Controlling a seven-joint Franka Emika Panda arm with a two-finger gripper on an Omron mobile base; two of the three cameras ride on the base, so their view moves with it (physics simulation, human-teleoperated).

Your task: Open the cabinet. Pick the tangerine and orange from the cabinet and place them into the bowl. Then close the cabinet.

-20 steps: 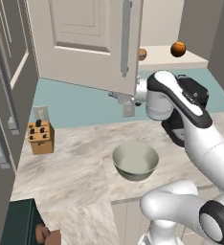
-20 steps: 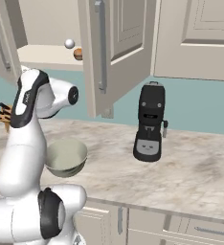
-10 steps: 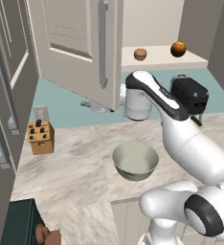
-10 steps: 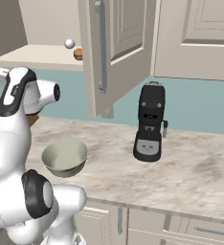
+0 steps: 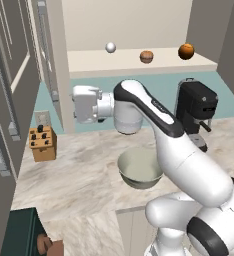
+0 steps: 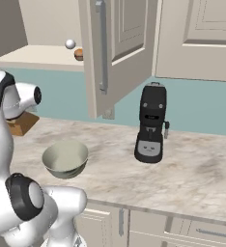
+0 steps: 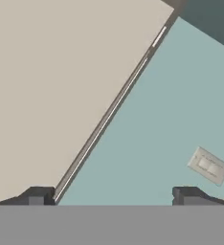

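Observation:
The beige cabinet (image 5: 134, 20) stands open, its cream inside showing. Its left door (image 5: 59, 65) is swung out edge-on, and the right door (image 6: 120, 53) with its grey bar handle (image 6: 102, 46) hangs half open. On the shelf lie a duller tangerine (image 5: 146, 56) and a bright orange (image 5: 186, 51). My gripper (image 5: 74, 102) is by the left door's lower edge. In the hand view the gripper (image 7: 113, 196) is open with nothing between its fingertips, facing the door's beige face (image 7: 51, 81) and the teal wall. The pale bowl (image 5: 139, 167) sits on the counter below my arm.
A small white ball (image 5: 109, 47) lies left of the fruit on the shelf. A black coffee machine (image 5: 196, 107) stands right of the bowl, and a wooden knife block (image 5: 43, 144) sits at the left. A wall outlet (image 7: 208, 165) is on the teal wall. Darker grey tall cabinets (image 5: 9, 90) line the left side.
My arm has swung left and the left door has gone with it, from half open to edge-on. More of the shelf with the fruit and of the coffee machine has come into sight.

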